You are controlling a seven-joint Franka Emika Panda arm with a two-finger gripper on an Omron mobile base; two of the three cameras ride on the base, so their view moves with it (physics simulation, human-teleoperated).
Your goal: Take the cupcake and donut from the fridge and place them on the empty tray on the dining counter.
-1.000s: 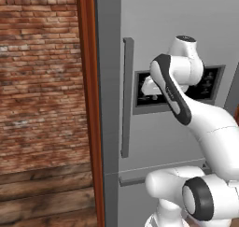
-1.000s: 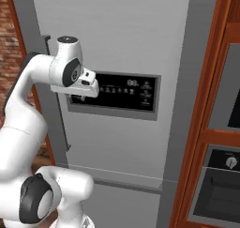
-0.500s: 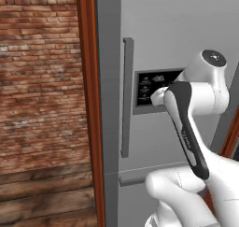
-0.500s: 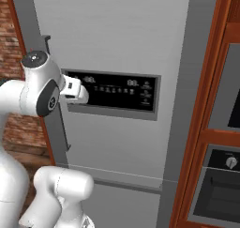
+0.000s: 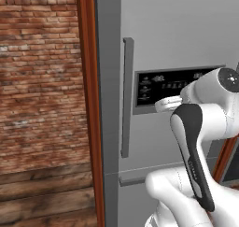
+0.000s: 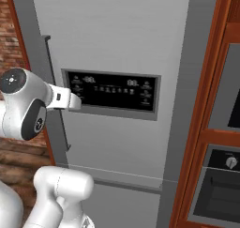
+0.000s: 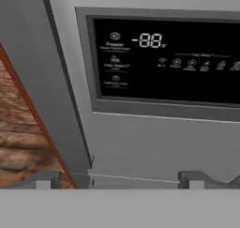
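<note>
The fridge (image 5: pixel 177 34) (image 6: pixel 117 34) (image 7: pixel 154 142) stands shut, so the cupcake and donut are hidden. The tray and the dining counter are out of view. In the hand view my gripper (image 7: pixel 119 180) is open, with nothing between its two fingertips (image 7: pixel 47 180). It points at the door just below the left end of the black dispenser panel (image 7: pixel 164 58) (image 5: pixel 168 86) (image 6: pixel 112 88). The long vertical handle (image 5: pixel 127 97) (image 6: pixel 49 58) runs a little to the left of my hand and is not touched.
A brick wall (image 5: pixel 42 81) and a red-brown wood post (image 5: pixel 86 104) lie left of the fridge. On its right is a wood cabinet frame (image 6: pixel 206 105) with a built-in oven (image 6: pixel 220 185). My own arm crowds the space before the door.
The arm has folded, its elbow swinging outward and down. The hand has drawn back from the door and a little down, and the jaws have stayed open.
</note>
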